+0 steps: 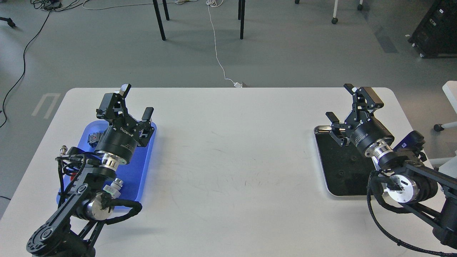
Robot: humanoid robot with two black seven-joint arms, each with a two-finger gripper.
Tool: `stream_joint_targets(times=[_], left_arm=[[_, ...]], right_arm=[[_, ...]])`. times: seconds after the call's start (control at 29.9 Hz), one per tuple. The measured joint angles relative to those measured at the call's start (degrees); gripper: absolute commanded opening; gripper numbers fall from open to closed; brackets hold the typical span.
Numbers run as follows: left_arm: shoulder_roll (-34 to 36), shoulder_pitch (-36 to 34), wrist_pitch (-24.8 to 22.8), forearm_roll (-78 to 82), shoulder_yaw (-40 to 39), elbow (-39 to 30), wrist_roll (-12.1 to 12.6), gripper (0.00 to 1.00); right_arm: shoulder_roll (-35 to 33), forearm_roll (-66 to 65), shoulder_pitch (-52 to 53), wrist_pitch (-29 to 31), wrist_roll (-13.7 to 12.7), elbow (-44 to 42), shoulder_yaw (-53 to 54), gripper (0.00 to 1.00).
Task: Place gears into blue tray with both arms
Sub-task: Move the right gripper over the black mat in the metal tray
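The blue tray (144, 157) lies at the table's left, largely covered by my left arm. My left gripper (137, 101) hovers over the tray's far end, open, with nothing between its fingers. On the right lies a black tray (337, 185) with a shiny steel rim. Faint small dark bumps on its black floor, such as one gear (353, 158) and another gear (341, 174), are barely distinguishable. My right gripper (345, 104) hangs over that tray's far left corner, open and empty. My arm hides the right part of the black tray.
The white table (232, 160) spans the view, its far edge running along the top third. Beyond it are grey floor, black chair legs (159, 19), a white cable (216, 46) and a black cabinet (437, 28) at the far right.
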Motion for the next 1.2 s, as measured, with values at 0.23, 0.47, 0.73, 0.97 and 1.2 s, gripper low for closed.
stream_joint_targets(times=[0.23, 0.47, 0.73, 0.97, 1.2], left_arm=[[0.2, 0.1, -0.3, -0.2, 0.0, -0.2, 0.1, 0.98], [0.1, -0.1, -0.5, -0.7, 0.3, -0.1, -1.2, 0.98], [0.2, 0.1, -0.4, -0.7, 0.8, -0.1, -2.2, 0.98], [-0.1, 0.2, -0.3, -0.8, 0.9, -1.8, -2.2, 0.98], [0.0, 0.8, -0.2, -0.8, 0.9, -2.1, -2.1, 0.98]], right_arm=[[0.2, 0.0, 0.3, 0.0, 0.0, 0.0, 0.1, 0.99], [-2.6, -2.0, 1.2, 2.3, 0.0, 0.3, -0.9, 0.99], [-17.1, -26.0, 13.1, 7.9, 0.0, 4.9, -12.8, 0.99], [-24.0, -51.8, 34.3, 13.1, 0.0, 5.9, -30.9, 0.99], [-20.1, -70.1, 52.1, 15.5, 0.0, 4.6, -51.9, 0.95]])
